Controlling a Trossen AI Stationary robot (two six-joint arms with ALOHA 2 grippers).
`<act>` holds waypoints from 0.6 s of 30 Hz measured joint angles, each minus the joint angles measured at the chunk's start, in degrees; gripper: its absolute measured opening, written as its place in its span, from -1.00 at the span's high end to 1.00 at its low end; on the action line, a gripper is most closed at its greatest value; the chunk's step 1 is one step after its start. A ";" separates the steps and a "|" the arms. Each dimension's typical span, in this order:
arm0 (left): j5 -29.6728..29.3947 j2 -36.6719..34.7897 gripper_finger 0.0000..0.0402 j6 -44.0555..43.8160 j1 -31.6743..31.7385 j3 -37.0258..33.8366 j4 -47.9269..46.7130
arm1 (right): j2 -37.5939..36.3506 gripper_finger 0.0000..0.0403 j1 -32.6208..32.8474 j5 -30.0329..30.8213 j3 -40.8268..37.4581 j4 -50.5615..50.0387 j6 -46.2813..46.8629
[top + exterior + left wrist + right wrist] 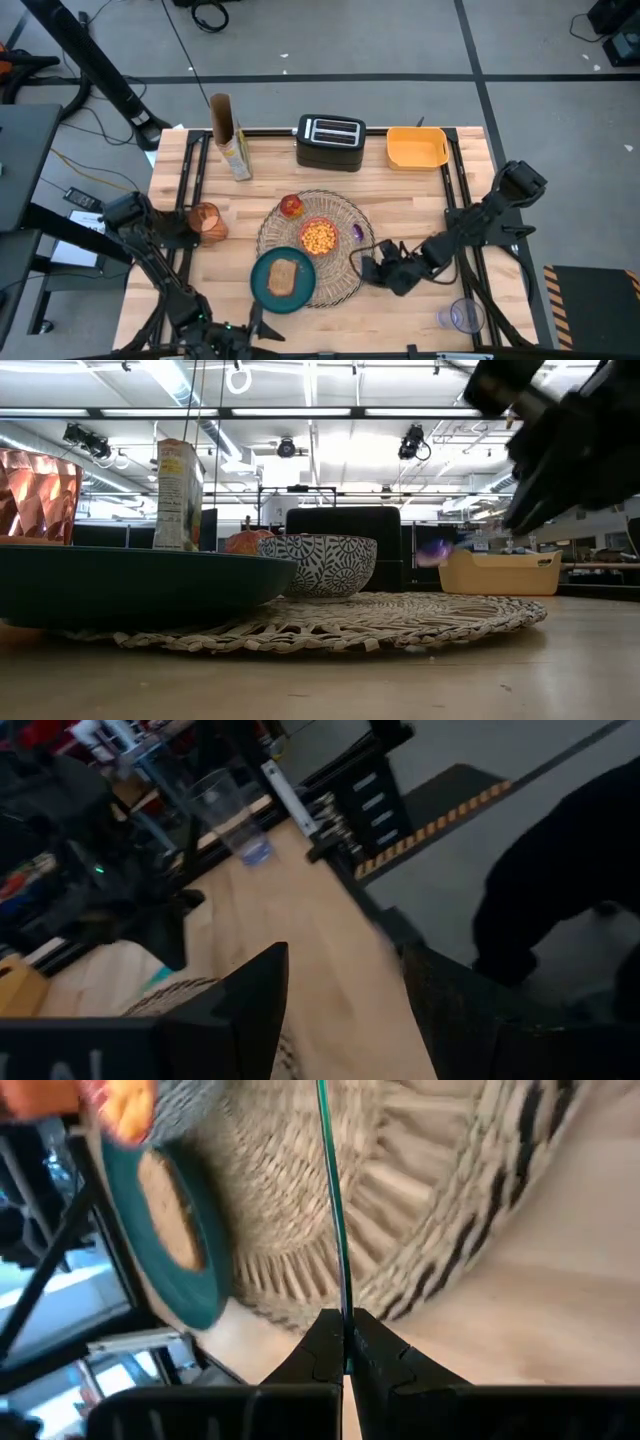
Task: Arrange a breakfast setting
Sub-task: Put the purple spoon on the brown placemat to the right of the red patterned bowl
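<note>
A round woven straw placemat (pixel 335 262) lies mid-table. On it stand a dark teal plate (pixel 266 290) with a toast slice (pixel 283 278), a small patterned bowl (pixel 318 237) of yellow cereal and a red apple (pixel 291 206). A translucent orange cup (pixel 208 222) stands left of the mat. My right gripper (pixel 363 264) is at the mat's right edge, shut on a blue spoon (pixel 357 232). My left gripper (pixel 255 325) is open and empty at the table's near edge, below the plate. My right gripper pinches the spoon's handle end (pixel 343 1308) between its two fingertips. The spoon shows edge-on and runs straight out from the fingers over the mat. It is lifted clear; its bowl end (pixel 437 552) hovers above the mat's right part.
A black toaster (pixel 330 142) and a yellow-orange bin (pixel 416 147) stand at the far edge. A cereal box (pixel 234 152) stands far left. A clear plastic cup (pixel 462 315) stands at the near right corner. Black rails run along both table sides.
</note>
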 joint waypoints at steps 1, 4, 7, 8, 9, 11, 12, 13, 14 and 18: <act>-0.76 0.08 -0.02 0.02 0.09 0.00 -0.12 | 0.15 0.96 -0.90 -0.78 -0.97 1.15 0.29; -3.20 0.08 -0.02 0.11 0.25 0.00 0.08 | 1.20 0.96 -3.68 -3.61 -3.20 6.50 0.07; -4.15 0.08 -0.02 0.12 0.74 0.00 0.24 | 1.79 0.96 -5.52 -6.34 -4.10 6.87 -0.25; -4.33 0.08 -0.02 0.13 0.81 0.00 0.40 | 1.97 0.96 -5.89 -6.81 -4.37 6.83 -0.28; -4.33 0.08 -0.02 0.09 0.84 0.00 0.45 | 1.97 0.96 -6.24 -7.16 -4.53 6.96 -0.39; -4.33 0.08 -0.02 -0.24 1.08 0.00 0.38 | 2.40 0.94 -6.83 -8.21 -4.42 7.95 -0.26; -4.33 0.10 -0.02 -0.38 1.18 0.00 0.40 | 2.43 0.93 -7.00 -8.26 -4.45 7.65 -0.31; -4.32 0.10 -0.02 -0.52 1.37 0.00 0.51 | 2.43 0.92 -7.06 -8.24 -4.46 7.72 -0.32; -4.33 0.10 -0.02 -0.88 1.48 0.00 0.51 | 2.46 0.92 -7.18 -8.16 -4.46 7.90 -0.33; -4.33 0.12 -0.02 -1.22 1.49 0.00 0.56 | 2.76 0.89 -7.36 -8.63 -4.45 7.73 -0.47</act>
